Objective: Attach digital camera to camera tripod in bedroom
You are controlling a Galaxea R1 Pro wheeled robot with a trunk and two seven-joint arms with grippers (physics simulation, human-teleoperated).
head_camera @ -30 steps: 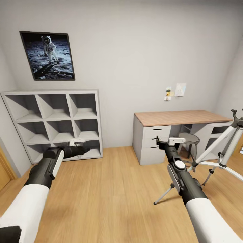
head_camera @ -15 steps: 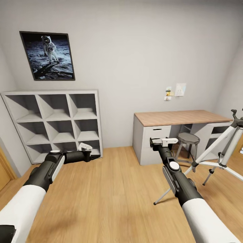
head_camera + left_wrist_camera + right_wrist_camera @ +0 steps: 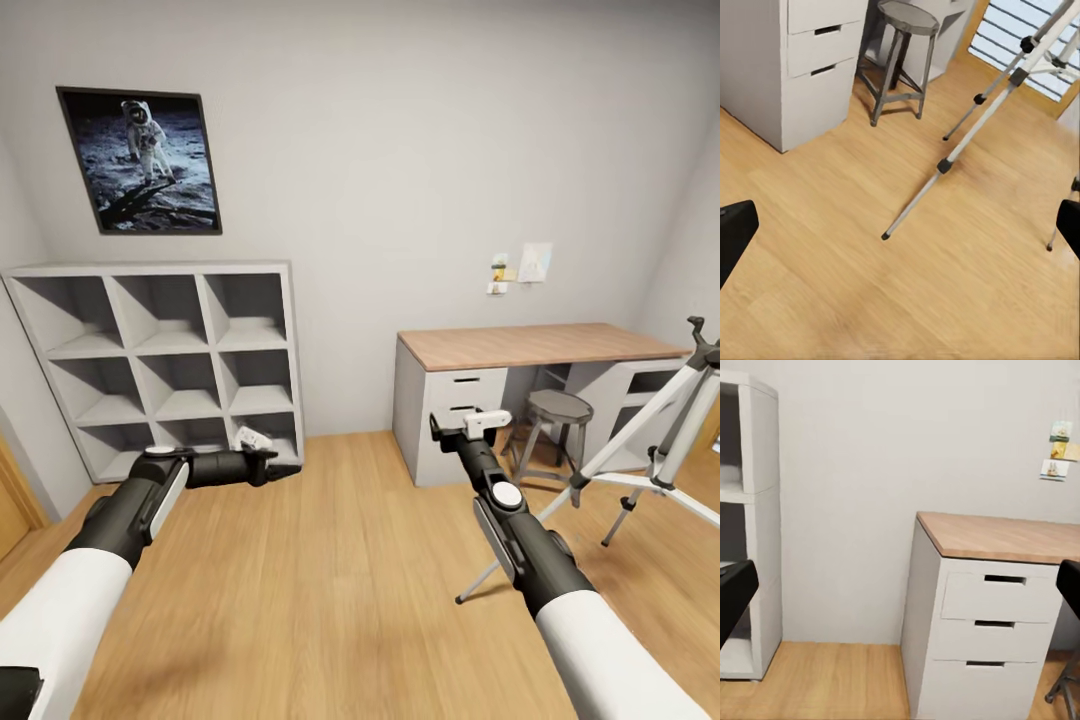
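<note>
Up close, each wrist view shows two black fingertips at opposite edges of the picture, so both sets of jaws stand wide apart with nothing between them. From the head view, the left gripper (image 3: pixel 262 458) hangs above the light wood floor (image 3: pixel 330 590) just in front of the bottom row of the grey cube shelf (image 3: pixel 160 365). The right gripper (image 3: pixel 440 425) reaches toward the drawers of the wood-topped white desk (image 3: pixel 520 346). A short grey round stool (image 3: pixel 558 408) sits under the desk. Right of it stands the camera tripod (image 3: pixel 655 450), silver legs spread on the floor, one leg passing behind the right arm. An astronaut picture (image 3: pixel 140 161) hangs above the shelf.
</note>
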